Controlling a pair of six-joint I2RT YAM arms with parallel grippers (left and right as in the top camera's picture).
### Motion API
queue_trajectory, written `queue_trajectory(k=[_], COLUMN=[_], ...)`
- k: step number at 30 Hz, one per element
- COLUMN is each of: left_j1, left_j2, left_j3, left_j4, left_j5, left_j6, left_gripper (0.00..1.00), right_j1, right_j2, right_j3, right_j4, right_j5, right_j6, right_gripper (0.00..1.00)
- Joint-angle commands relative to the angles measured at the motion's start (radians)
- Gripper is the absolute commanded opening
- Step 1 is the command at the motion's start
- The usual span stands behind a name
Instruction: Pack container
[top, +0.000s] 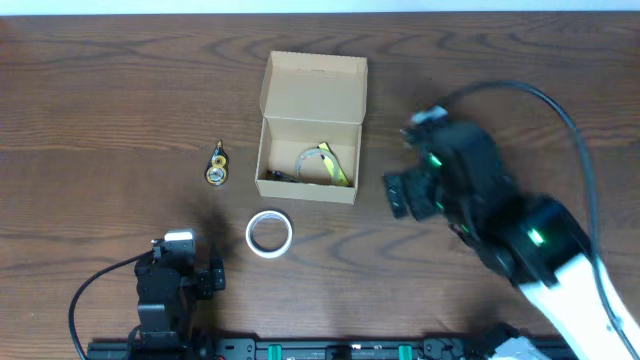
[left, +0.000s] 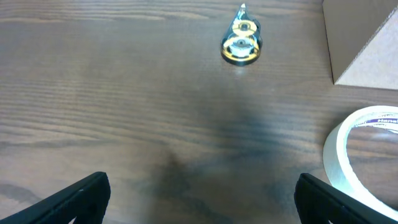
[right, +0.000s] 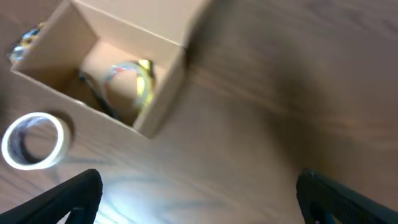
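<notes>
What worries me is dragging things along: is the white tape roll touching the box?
Apart. The overhead view shows a strip of bare table between the tape roll and the box at its front wall.

A robotics lab bench: dark wood-grain surface (top: 90, 90), black mounting rail (top: 300, 351) along its near edge, cabled left arm (top: 165, 290) and right arm (top: 500, 225).

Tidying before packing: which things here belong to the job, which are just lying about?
Job: cardboard box; pale ring, yellow item and black item inside it; probably the white tape roll and small yellow dispenser outside it, awaiting packing.
Lying about: nothing else visible.
</notes>
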Motion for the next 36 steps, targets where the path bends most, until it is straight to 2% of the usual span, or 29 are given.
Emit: queue_trajectory(k=[1,9,14,20,25,36], left_j1=[0.004,0.004,0.004,0.004,0.004,0.004], left_j2=[-0.004,-0.004,-0.004,-0.004,-0.004,-0.004], left_j3=[-0.012,-0.012,-0.012,-0.012,-0.012,-0.012], left_j4=[-0.003,-0.003,-0.003,-0.003,-0.003,-0.003], left_j5=[-0.006,-0.006,-0.006,-0.006,-0.006,-0.006], left_j6=[0.014,0.014,0.014,0.014,0.014,0.014], left_gripper=[0.95,0.95,0.95,0.95,0.95,0.95], right_j1=[-0.044,-0.092,-0.092,-0.092,-0.092,-0.092], right_j2=[-0.133,-0.481,-0.61,-0.704,-0.71,-0.71], right_j3=[-0.13,-0.484,-0.722,-0.861,-0.896,-0.896], right_j4=[0.004,0.045,0.216,0.302,0.304,0.298], right_j5=[0.055,0.077,0.13,0.15,0.2,0.192], right_j6=[0.087,0.089,0.079,0.065,-0.005,-0.005], right_gripper=[0.99,0.99,0.99,0.99,0.99,0.99])
